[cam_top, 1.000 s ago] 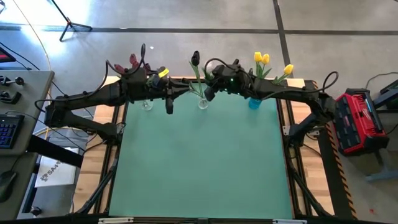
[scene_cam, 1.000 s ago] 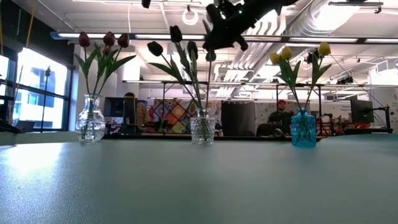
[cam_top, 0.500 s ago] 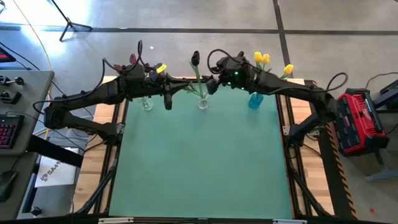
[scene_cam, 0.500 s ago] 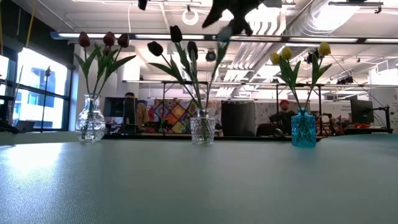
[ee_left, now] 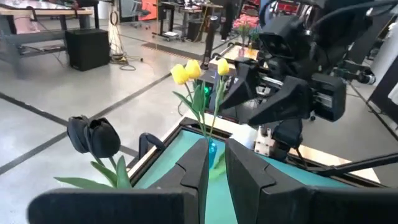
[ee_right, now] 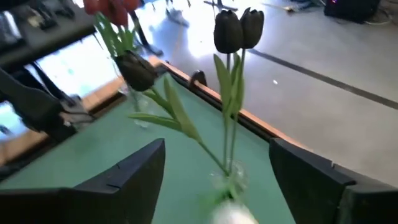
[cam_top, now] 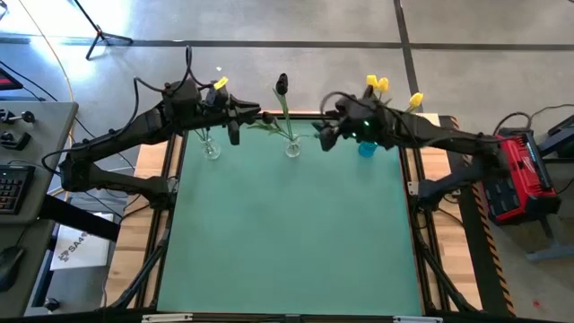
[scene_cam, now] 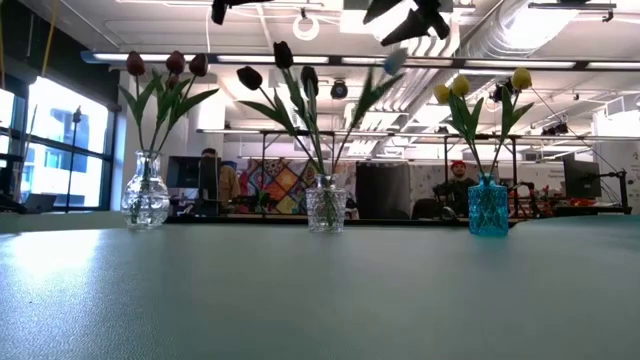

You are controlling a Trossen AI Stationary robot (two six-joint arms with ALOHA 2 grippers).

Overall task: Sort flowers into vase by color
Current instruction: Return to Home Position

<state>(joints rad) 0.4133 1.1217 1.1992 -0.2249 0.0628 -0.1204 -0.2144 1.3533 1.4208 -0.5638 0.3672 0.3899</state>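
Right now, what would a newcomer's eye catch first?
Three vases line the far edge of the green table: a clear glass vase of dark red tulips, a second clear vase of black tulips, a blue glass vase of yellow tulips. The left gripper and right gripper hang above them.

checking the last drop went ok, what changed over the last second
The right gripper rose and pulled away from the middle clear vase toward the blue vase, open; the white tulip now stands clear of it, leaning that way. The left gripper drew back slightly. Vases and other tulips stayed put.
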